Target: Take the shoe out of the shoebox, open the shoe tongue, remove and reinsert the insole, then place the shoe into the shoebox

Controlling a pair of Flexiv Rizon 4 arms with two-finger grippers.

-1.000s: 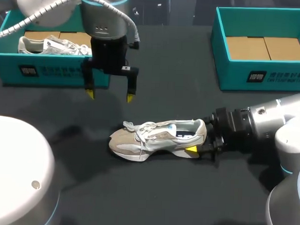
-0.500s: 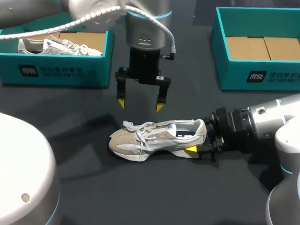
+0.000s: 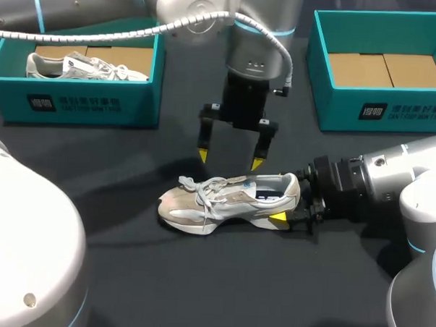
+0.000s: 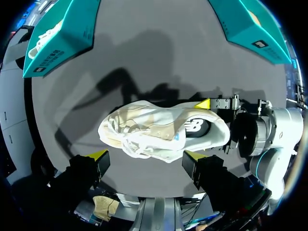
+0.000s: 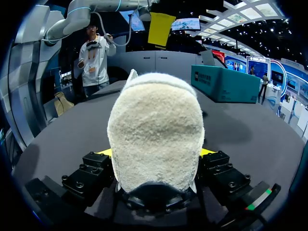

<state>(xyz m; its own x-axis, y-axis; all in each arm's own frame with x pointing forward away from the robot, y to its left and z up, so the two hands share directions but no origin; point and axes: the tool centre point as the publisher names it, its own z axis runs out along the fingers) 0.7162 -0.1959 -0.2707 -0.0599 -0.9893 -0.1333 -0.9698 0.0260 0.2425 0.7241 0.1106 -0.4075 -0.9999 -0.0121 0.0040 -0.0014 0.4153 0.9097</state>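
Note:
A beige and white shoe point(image 3: 227, 201) lies on its sole in the middle of the dark table, toe to the left. My right gripper point(image 3: 289, 203) is shut on its heel; in the right wrist view the fuzzy heel point(image 5: 154, 130) fills the space between both fingers point(image 5: 207, 152). Just behind and above the shoe's laces hangs my left gripper point(image 3: 230, 160), open and holding nothing. In the left wrist view the shoe point(image 4: 159, 132) lies ahead of the left gripper point(image 4: 145, 156), between its spread tips and apart from them.
A teal shoebox point(image 3: 83, 103) at the back left holds a second shoe point(image 3: 77, 67). Another teal shoebox point(image 3: 379, 112) at the back right shows only its cardboard floor. My right arm point(image 3: 391, 185) lies low over the table's right side.
My left arm has swung from in front of the left shoebox rightward and forward to a spot just above the shoe, gripper still open. The right arm and the shoe have not moved.

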